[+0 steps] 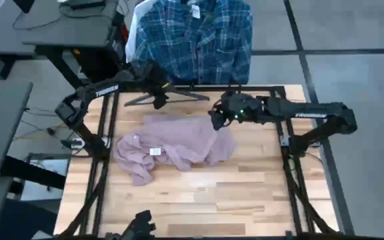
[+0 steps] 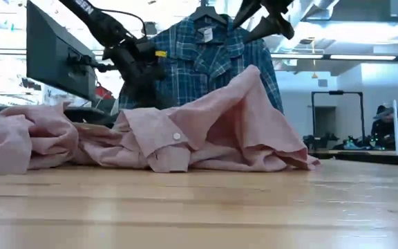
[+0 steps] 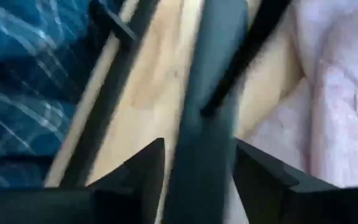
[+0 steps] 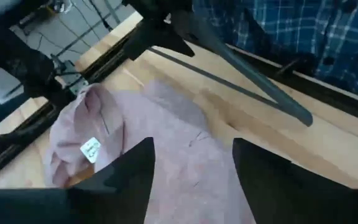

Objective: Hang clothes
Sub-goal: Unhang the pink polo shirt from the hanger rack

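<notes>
**Left gripper holds hanger above crumpled pink shirt**

A soft dusty-pink long-sleeved button shirt lies crumpled on the light wooden slatted table, left of centre in the high view, its white tag facing up; in the low view the same shirt rises in a peak at mid-frame with a buttoned cuff in front. A blue-and-white plaid shirt hangs beyond the table's far edge, at the upper middle of the high view; a plain white shirt peeks out just left of it. The left gripper sits near the top edge of the table, upper left of centre, its fingers pinched on a thin dark hanger that spreads along that edge; the left wrist view shows the dark bar between the two fingers. The right gripper hovers at the pink shirt's upper right edge, its fingers spread apart above the fabric, holding nothing.
</notes>
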Motion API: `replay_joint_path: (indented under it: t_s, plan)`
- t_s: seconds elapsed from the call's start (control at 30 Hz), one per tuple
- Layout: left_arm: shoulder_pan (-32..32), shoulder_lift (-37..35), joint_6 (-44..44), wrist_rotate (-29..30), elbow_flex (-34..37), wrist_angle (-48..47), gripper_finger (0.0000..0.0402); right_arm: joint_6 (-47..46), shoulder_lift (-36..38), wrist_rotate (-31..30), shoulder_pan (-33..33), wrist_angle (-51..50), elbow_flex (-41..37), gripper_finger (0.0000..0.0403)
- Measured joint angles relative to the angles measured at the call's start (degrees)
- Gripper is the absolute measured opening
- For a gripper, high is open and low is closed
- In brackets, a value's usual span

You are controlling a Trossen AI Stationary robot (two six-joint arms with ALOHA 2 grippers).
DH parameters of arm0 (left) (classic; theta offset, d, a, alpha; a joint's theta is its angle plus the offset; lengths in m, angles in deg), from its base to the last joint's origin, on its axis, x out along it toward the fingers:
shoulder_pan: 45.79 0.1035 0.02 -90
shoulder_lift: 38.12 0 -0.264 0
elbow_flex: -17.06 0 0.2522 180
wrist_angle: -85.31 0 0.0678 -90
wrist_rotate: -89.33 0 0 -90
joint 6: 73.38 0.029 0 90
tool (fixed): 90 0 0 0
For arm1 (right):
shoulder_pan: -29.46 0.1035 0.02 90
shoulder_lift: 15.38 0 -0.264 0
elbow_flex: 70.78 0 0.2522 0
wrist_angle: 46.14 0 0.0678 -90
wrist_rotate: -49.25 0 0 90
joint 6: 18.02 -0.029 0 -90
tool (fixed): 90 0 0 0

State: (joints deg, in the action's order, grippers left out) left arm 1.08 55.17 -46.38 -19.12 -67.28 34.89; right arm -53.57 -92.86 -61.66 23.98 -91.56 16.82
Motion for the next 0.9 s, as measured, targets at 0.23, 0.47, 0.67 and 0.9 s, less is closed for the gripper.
replay_joint_path:
  t_s: [0.23,0.47,0.67,0.9]
  plan:
    - [0.0,0.0,-0.5,4.5,-0.1,-10.7,0.017,0.1,0.0,0.0,-0.9,0.1,0.0,0.0208]
    - [-0.1,0.0,-2.4,0.2,-0.1,-24.7,0.0169,1.6,0.0,0.1,-2.1,0.4,0.0,0.0208]
    - [-0.9,0.0,-6.5,-3.7,0.0,-33.2,0.0169,4.0,0.0,0.1,-2.9,0.4,0.0,0.0208]
    - [-4.6,0.5,-13.1,-1.3,6.5,-21.6,0.0168,6.2,0.0,0.1,-4.5,0.4,0.0,0.0208]
